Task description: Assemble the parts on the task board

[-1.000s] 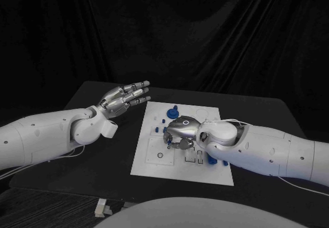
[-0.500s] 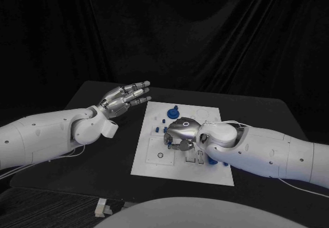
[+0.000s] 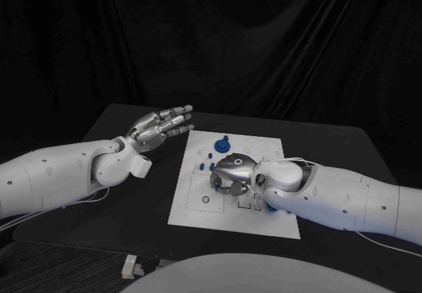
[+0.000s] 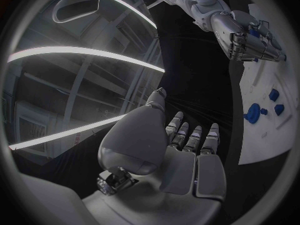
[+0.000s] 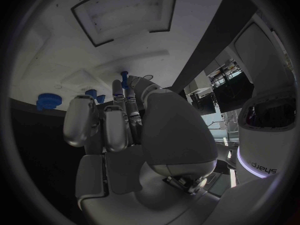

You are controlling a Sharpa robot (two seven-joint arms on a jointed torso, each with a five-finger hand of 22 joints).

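The white task board (image 3: 198, 207) lies in the middle of the black table. My right hand (image 3: 230, 177) hangs low over its middle with the fingers curled down; in the right wrist view its fingertips pinch a small blue peg (image 5: 124, 77). A round blue part (image 3: 222, 145) stands near the board's far edge, and small blue parts (image 3: 211, 166) lie just left of the right hand. My left hand (image 3: 163, 125) is raised off the board's far left corner, fingers straight and apart, holding nothing. The left wrist view shows the right hand (image 4: 247, 37) above the board (image 4: 275, 135).
More blue parts (image 3: 258, 206) lie on the board close under my right forearm. The board's near left part shows shallow recesses and a small ring (image 3: 205, 199). Bare black table (image 3: 132, 201) stretches left of the board under my left arm.
My right hand has crept a little toward the board's near side and sunk slightly. The left hand has stayed where it was.
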